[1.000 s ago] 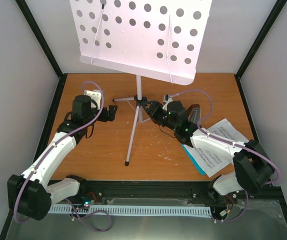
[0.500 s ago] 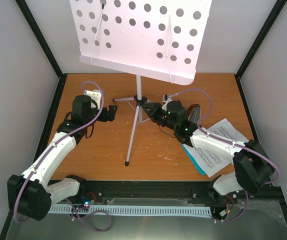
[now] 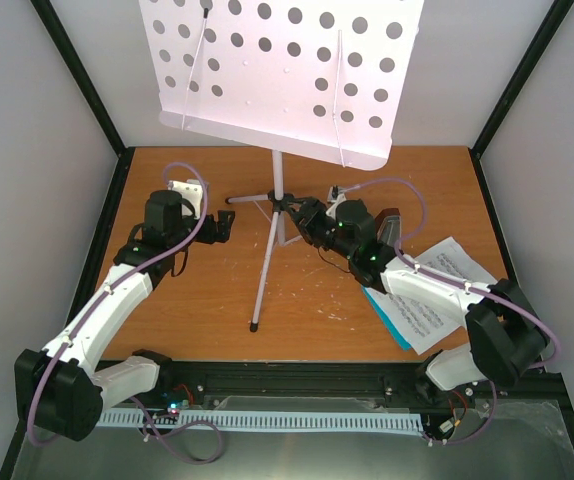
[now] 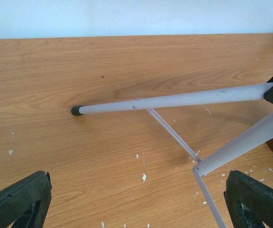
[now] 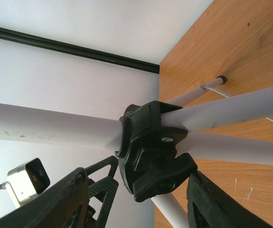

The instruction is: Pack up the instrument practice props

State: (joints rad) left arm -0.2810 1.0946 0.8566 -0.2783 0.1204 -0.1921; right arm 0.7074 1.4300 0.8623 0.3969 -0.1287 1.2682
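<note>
My left gripper (image 3: 223, 225) hangs wide open and empty, just left of the music stand (image 3: 282, 70), upright at the table's far middle. My right gripper (image 5: 135, 199) straddles its black hub (image 5: 153, 147), jaws apart, unclamped. I judge I'm folding the tripod; next needs a firm pinch there. Scuffed wooden table (image 3: 207, 310), white walls close.

The desk (image 4: 127, 57) is smooth orange-brown wood-grain laminate, flecked with white chips. The music stand (image 3: 267, 100) has a smooth, pale perforated metal panel and matt silver-white tube legs (image 4: 174, 100), one capped in black rubber; its hub (image 5: 153, 152) is slightly glossy black plastic. The sheet music (image 3: 457, 265) is white paper. The left tool (image 4: 136, 206) has matt black plastic fingers (image 4: 17, 199).
</note>
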